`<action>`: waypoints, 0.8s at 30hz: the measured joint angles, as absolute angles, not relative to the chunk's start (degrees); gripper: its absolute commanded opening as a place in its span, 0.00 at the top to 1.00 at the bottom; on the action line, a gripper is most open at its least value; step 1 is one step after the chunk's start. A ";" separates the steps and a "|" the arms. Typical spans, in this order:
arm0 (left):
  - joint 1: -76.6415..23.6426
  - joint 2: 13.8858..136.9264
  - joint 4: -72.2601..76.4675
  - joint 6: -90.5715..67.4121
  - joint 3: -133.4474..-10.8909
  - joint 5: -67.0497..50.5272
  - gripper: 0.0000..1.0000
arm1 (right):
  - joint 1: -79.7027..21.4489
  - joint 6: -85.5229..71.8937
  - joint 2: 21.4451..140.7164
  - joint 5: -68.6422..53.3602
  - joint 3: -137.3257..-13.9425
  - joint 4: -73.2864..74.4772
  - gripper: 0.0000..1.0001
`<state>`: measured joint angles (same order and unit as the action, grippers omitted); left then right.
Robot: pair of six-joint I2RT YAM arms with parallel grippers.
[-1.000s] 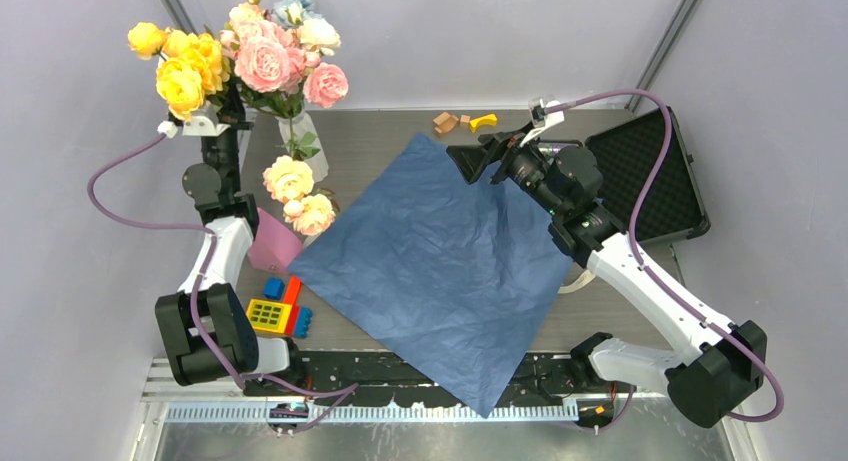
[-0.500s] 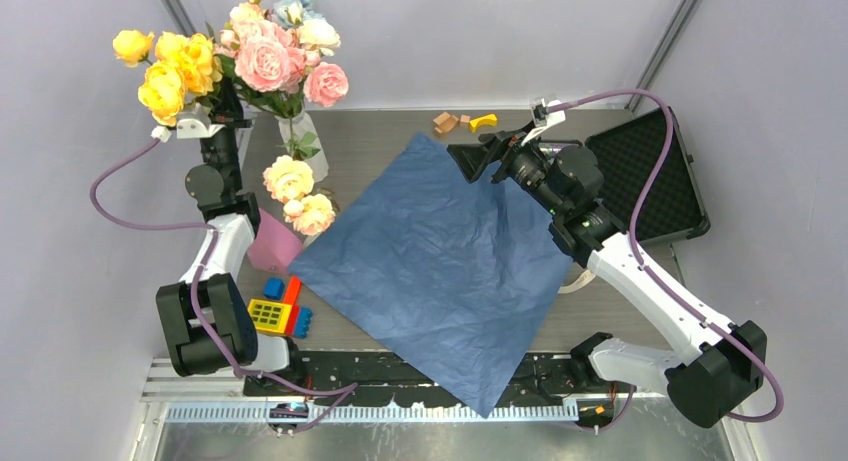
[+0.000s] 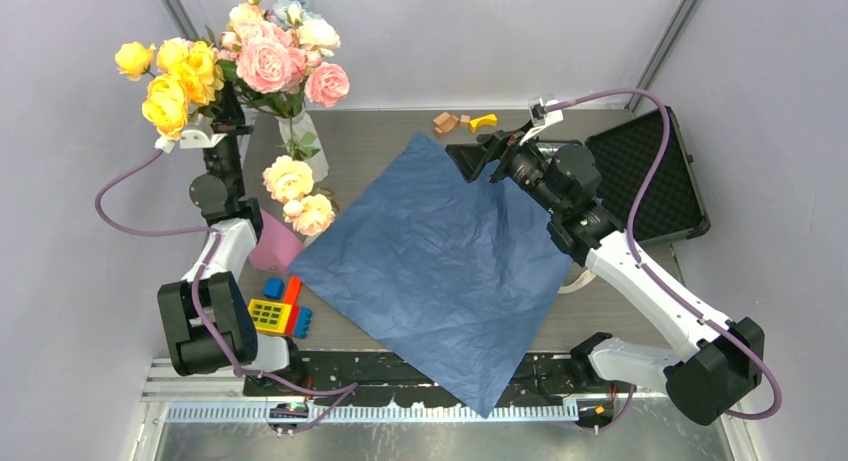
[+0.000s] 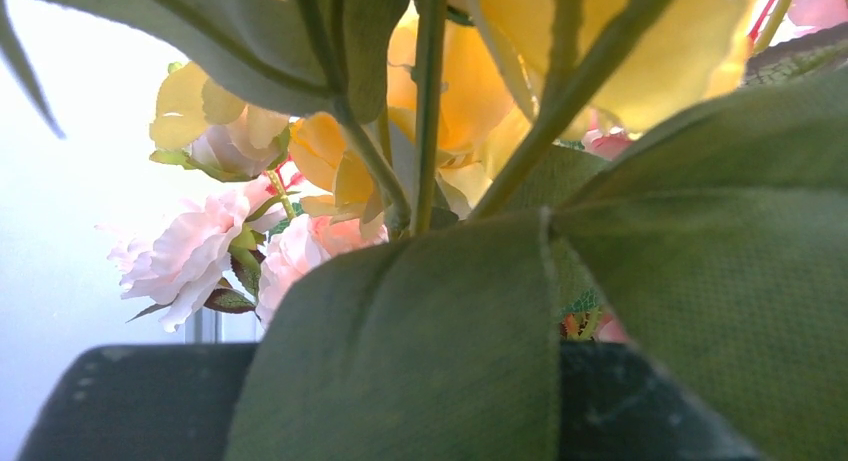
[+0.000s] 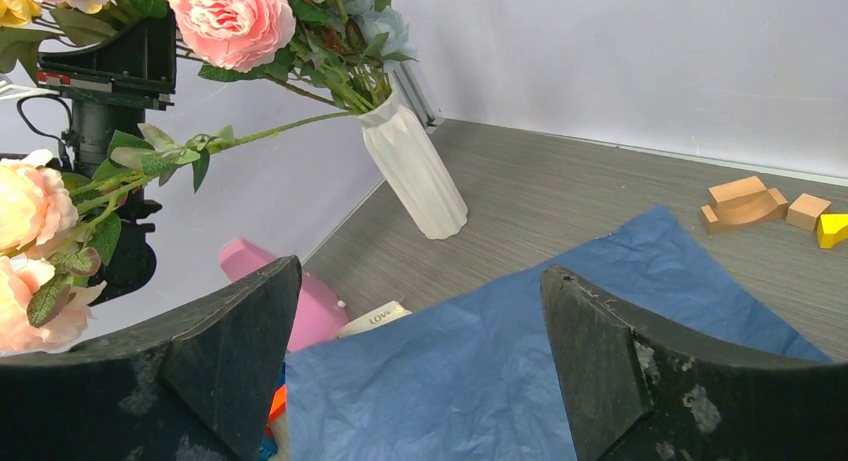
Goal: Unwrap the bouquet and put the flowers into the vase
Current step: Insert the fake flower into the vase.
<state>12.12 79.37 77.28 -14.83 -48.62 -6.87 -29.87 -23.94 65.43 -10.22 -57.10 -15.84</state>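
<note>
1. Arms: two. The left gripper is raised at the far left corner, pressed together on the stems of the yellow flowers, which it holds in the air beside the vase. The right gripper has its fingers spread wide with nothing between them. It hovers over the far corner of the paper wrap.

2. Paper wrap: one sheet, spread flat on the counter, dark blue side up, with its near corner overhanging the counter's near edge.

3. Vase: one, white and ribbed, upright at the far left of the counter. It contains the bigger pink, white and pale-blue blooms.

4. Pink and cream roses: two blooms, low on the near side of the vase. In the right wrist view a thin stem runs from the vase mouth toward them.

5. Yellow roses: one cluster; the exact count cannot be told.

6. Other items:
- One pink cone block, left of the paper.
- One group of coloured toy bricks, near left.
- Three tan wooden blocks and one yellow block, at the far edge.
- One open black case, at the right.
</note>
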 measured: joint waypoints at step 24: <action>11.99 76.05 72.20 -12.86 -44.69 -6.39 0.53 | -29.87 -24.16 65.65 -10.66 -57.12 -15.86 0.05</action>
